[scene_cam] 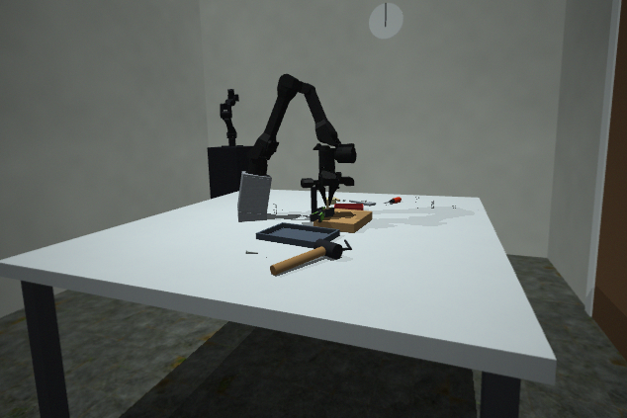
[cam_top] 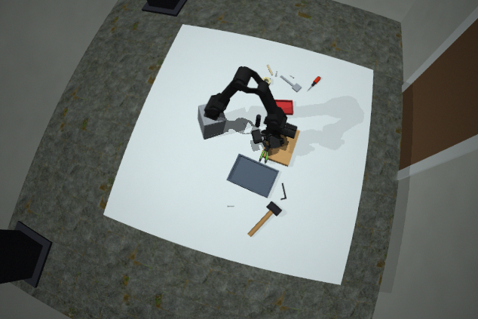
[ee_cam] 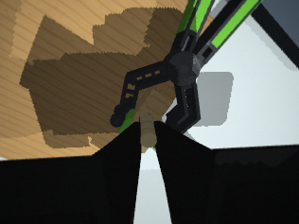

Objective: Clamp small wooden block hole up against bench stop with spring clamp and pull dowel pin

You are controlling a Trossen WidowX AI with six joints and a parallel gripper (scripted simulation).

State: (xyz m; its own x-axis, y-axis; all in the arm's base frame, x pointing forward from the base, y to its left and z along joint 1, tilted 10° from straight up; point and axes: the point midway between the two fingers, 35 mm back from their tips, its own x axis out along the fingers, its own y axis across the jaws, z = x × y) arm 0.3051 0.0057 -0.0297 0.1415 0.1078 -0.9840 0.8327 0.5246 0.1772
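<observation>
Dowel pin (ee_cam: 148,132), pale wood, sits pinched between the black gripper (ee_cam: 149,141) fingers, just above the board (ee_cam: 57,56), beside the green-handled spring clamp (ee_cam: 182,70).

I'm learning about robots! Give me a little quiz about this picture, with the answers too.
1. True or false: the gripper is shut on the dowel pin.
2. Which lies nearest the hammer? A) screwdriver B) grey tray C) red box
3. Fill in: the spring clamp has black arms and ____ handles.

Key: 1 true; 2 B; 3 green.
</observation>
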